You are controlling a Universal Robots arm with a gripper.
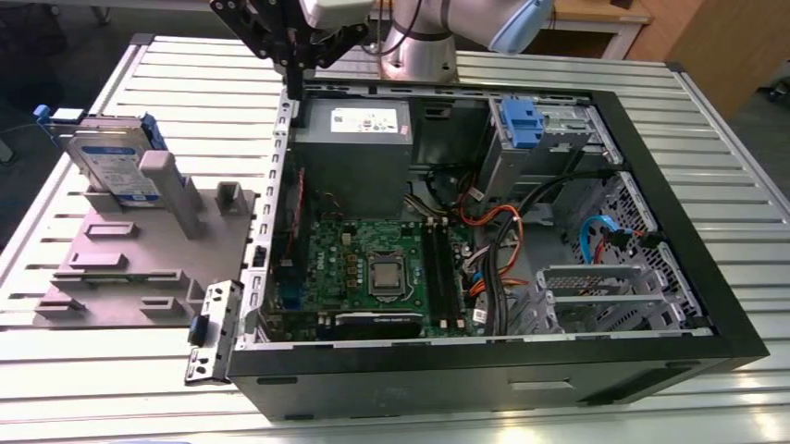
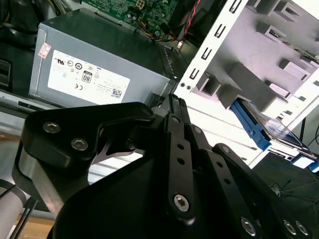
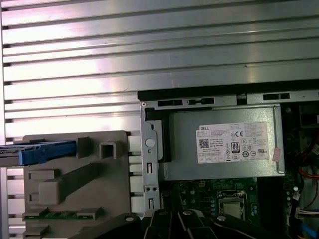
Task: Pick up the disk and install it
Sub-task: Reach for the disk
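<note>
On the exterior view's left, the disk (image 1: pixel 115 165) stands on its edge in a grey holder (image 1: pixel 136 268) on the slatted table (image 1: pixel 728 157). Further right, the gripper (image 1: pixel 294 81) hangs above the wall of the open computer case (image 1: pixel 494 370), well apart from the disk. Its jaws are closed together and hold nothing.

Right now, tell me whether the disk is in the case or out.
Out: the disk stands on edge in the grey holder beside the open case.

Disk (image 1: pixel 111 168) on stand (image 1: pixel 146 248) — case (image 1: pixel 469 370) alongside
</note>
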